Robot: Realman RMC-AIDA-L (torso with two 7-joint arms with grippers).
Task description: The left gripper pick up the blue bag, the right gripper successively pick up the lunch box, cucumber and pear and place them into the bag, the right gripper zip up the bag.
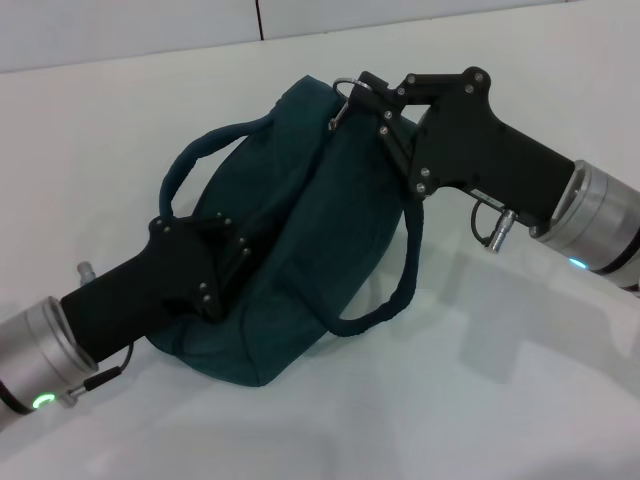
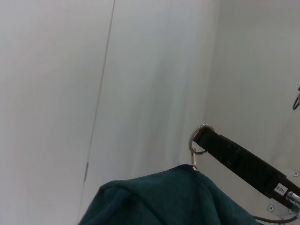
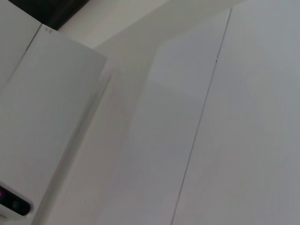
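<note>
The dark blue-green bag [image 1: 300,250] lies on the white table, closed along its top, with one strap handle [image 1: 205,155] arching up at its left and the other [image 1: 400,290] hanging at its right. My left gripper [image 1: 228,252] is shut on the bag's fabric at its near end. My right gripper [image 1: 362,97] is shut on the metal zip-pull ring [image 1: 345,100] at the bag's far top end. The left wrist view shows the bag's top [image 2: 173,197], the ring [image 2: 199,137] and a right gripper finger [image 2: 236,159]. The lunch box, cucumber and pear are out of view.
The white table [image 1: 480,400] spreads all around the bag. A white wall with a dark seam [image 1: 258,18] stands behind it. The right wrist view shows mostly white panels [image 3: 197,117].
</note>
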